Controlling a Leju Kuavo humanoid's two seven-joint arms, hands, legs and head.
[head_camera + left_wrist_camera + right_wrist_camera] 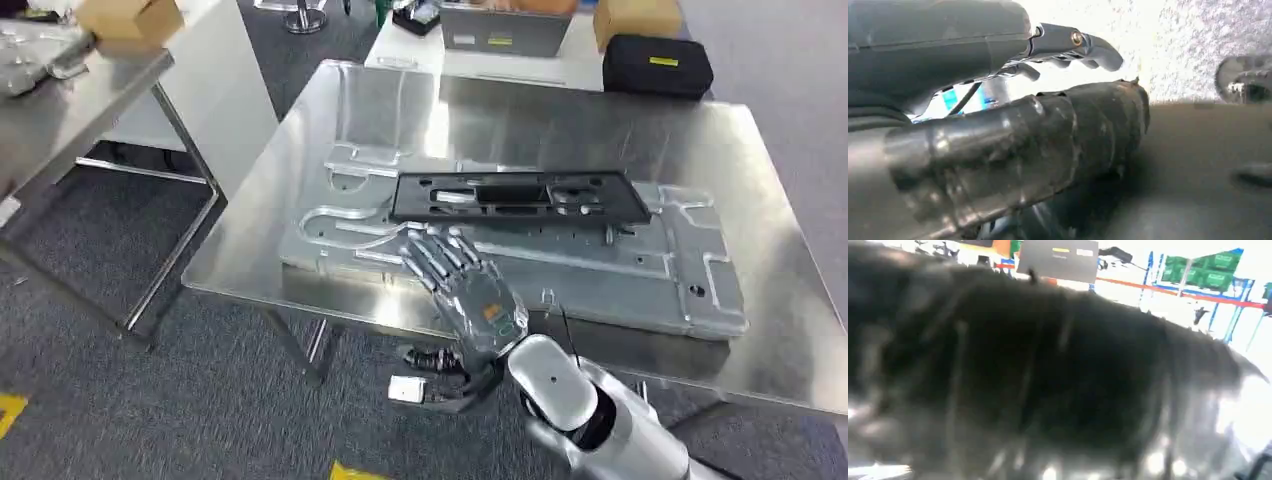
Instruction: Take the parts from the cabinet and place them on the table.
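Note:
A large silver metal plate [600, 270] with raised channels lies flat on the steel table [560, 120]. A long black plastic frame [520, 195] rests on top of the plate, toward its far side. My right hand [465, 285] lies over the plate's near edge with its fingers spread flat and holding nothing, just short of the black frame. In the right wrist view the hand is a dark blur close to the lens. In the left wrist view my left hand [998, 100] hangs over the floor, its fingers [1088, 47] stretched out with nothing in them.
A second steel table [60, 110] stands at the left, carrying a cardboard box [130, 20]. Behind the main table are a black case [657, 65], a grey box [505, 30] and another cardboard box [635, 18]. Grey carpet lies between the tables.

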